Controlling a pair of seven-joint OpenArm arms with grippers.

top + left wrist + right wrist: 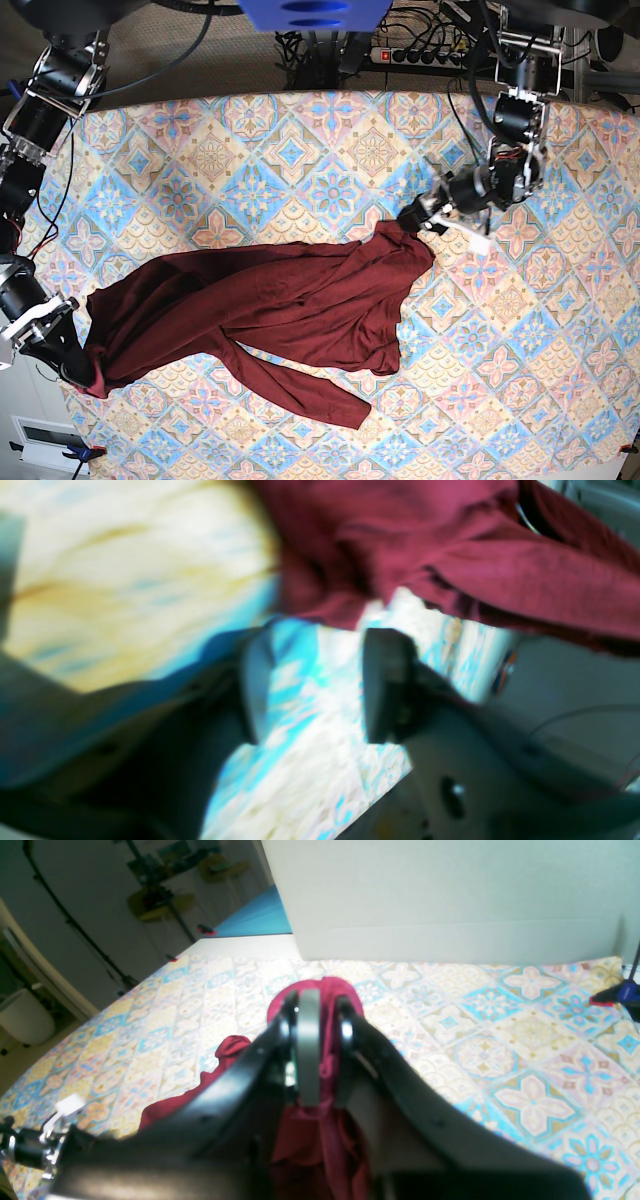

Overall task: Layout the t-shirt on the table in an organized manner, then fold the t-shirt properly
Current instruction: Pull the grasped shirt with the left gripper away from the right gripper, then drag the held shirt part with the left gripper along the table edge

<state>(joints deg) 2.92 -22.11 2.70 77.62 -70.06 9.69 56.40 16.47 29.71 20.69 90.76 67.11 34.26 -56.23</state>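
1. The right hand (88,378) (low at the base view's left edge) is clamped on a bunched end of the shirt (290,300).
2. The shirt sprawls rumpled across the tiled surface (300,150).
3. The left hand (412,218) sits at the shirt's right end, fingers parted with no cloth between them.

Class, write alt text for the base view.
A maroon t-shirt lies crumpled across the tiled table. The right gripper pinches its left end; the left gripper is at its right end.
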